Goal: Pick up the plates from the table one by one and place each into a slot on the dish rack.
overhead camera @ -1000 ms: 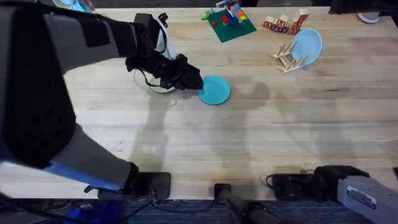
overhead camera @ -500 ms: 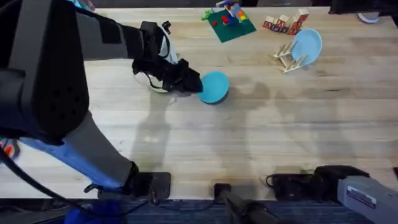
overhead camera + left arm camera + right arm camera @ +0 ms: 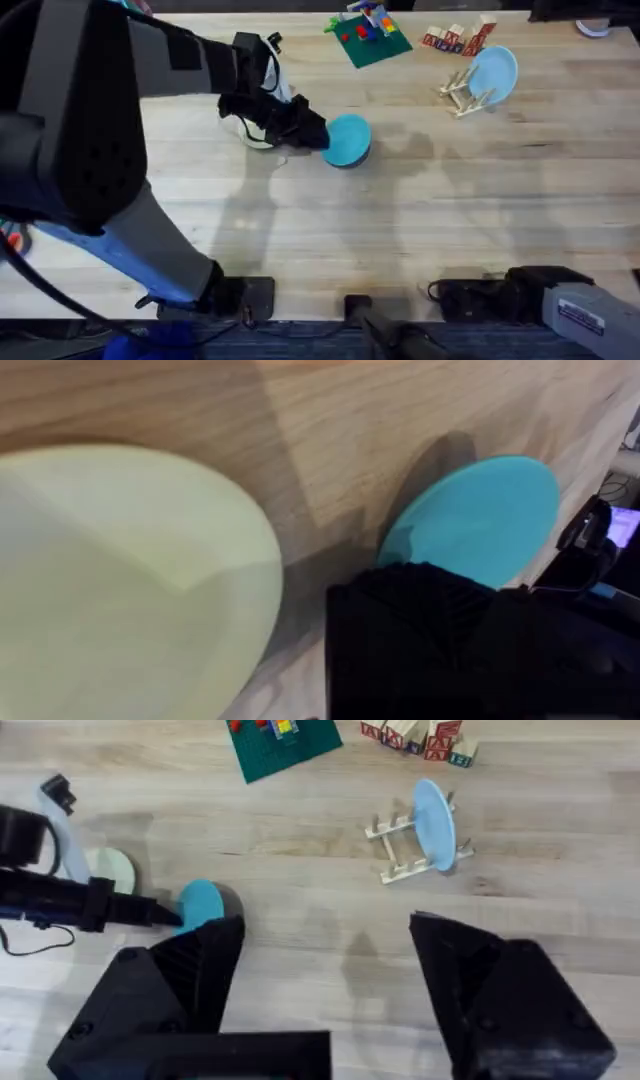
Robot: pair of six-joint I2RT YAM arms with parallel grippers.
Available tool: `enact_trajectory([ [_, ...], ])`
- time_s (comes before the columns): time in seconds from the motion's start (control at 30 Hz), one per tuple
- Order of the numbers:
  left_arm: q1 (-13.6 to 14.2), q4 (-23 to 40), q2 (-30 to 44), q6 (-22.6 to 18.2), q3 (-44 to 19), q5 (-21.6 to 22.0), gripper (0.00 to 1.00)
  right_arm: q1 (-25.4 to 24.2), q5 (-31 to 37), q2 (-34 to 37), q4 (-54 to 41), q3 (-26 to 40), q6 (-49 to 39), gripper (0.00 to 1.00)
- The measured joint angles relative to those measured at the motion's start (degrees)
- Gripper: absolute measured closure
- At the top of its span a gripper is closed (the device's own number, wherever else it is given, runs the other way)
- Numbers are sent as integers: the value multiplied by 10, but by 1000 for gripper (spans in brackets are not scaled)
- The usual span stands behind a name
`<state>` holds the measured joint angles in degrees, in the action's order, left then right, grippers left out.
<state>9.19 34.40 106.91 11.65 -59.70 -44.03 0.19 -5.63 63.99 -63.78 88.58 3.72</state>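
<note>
Left gripper pinches the teal plate by its rim, beside the cream plate. Light, stiff, slippery; grab edges.

Teal-blue round plastic plate: on the large light wooden table, a bit left of its middle and nearer the far edge; one side is lifted off the wood.
Left gripper: at the left rim of the teal-blue plate, touching it.
Pale cream-yellow round plastic plate: flat on the table, just left of the teal-blue plate, partly under the left arm.
Small light-wood dish rack: right of the middle, toward the far edge.
Light blue round plate: standing tilted in the rack.
Coloured wooden blocks: by the far edge, behind the rack.
Green flat board with small bricks: by the far edge, left of the blocks.
</note>
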Motion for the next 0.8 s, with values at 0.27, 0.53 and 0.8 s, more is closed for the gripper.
enact_trajectory([
  [0.27,0,0,0,0,0,1,961,10,-75,56,-23,2,38,5],
  [0.53,0,0,0,0,0,1,961,51,-134,171,-18,-10,49,5],
  [0.8,0,0,0,0,0,1,961,107,-145,281,-8,-10,51,6],
])
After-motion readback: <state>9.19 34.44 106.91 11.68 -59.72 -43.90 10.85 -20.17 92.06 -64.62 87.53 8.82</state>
